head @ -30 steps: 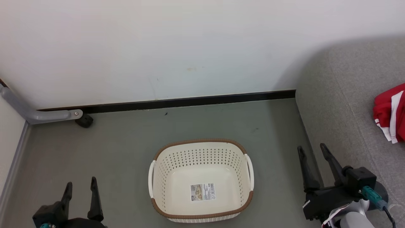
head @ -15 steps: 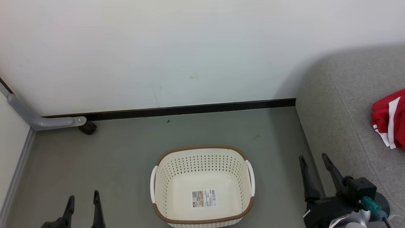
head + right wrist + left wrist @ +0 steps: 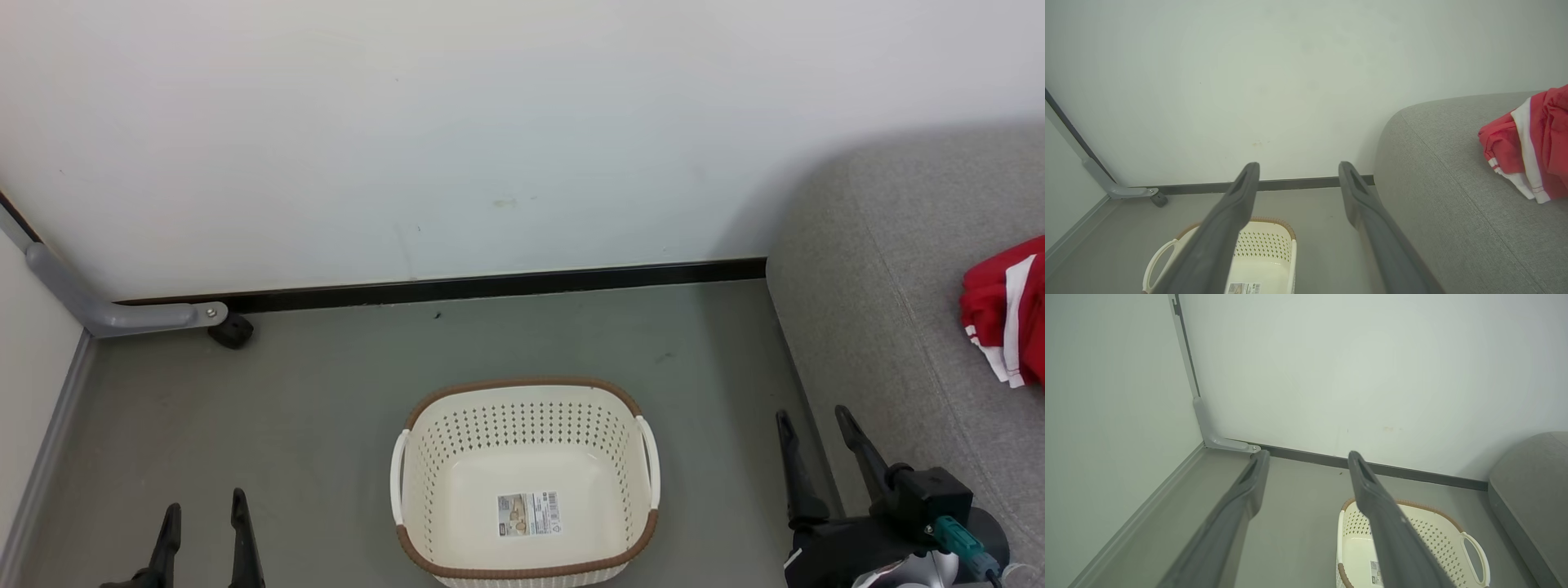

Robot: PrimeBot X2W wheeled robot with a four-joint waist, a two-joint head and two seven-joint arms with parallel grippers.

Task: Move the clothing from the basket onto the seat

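The cream basket (image 3: 522, 398) with a brown rim stands on the floor, holding nothing but a paper sticker; it also appears as the basket (image 3: 1470, 547) and the basket (image 3: 1265, 245) in the wrist views. Red clothing (image 3: 1008, 314) with white stripes lies on the grey seat (image 3: 882, 327) at the right edge, shown too as clothing (image 3: 1531, 151) on the seat (image 3: 1445, 175). My left gripper (image 3: 204, 510) is open at the lower left, left of the basket. My right gripper (image 3: 814, 420) is open between basket and seat. Both grippers (image 3: 1306, 457) (image 3: 1296, 169) hold nothing.
A white wall with a black baseboard (image 3: 490, 286) closes the back. A grey metal bracket with a caster wheel (image 3: 233, 331) sits in the left corner. A side wall (image 3: 1106, 437) runs along the left. Grey floor (image 3: 326, 392) surrounds the basket.
The whole head picture has shifted downward, so the camera has moved. Both grippers sit lower in the frame and stay open; the basket and clothing keep their places.
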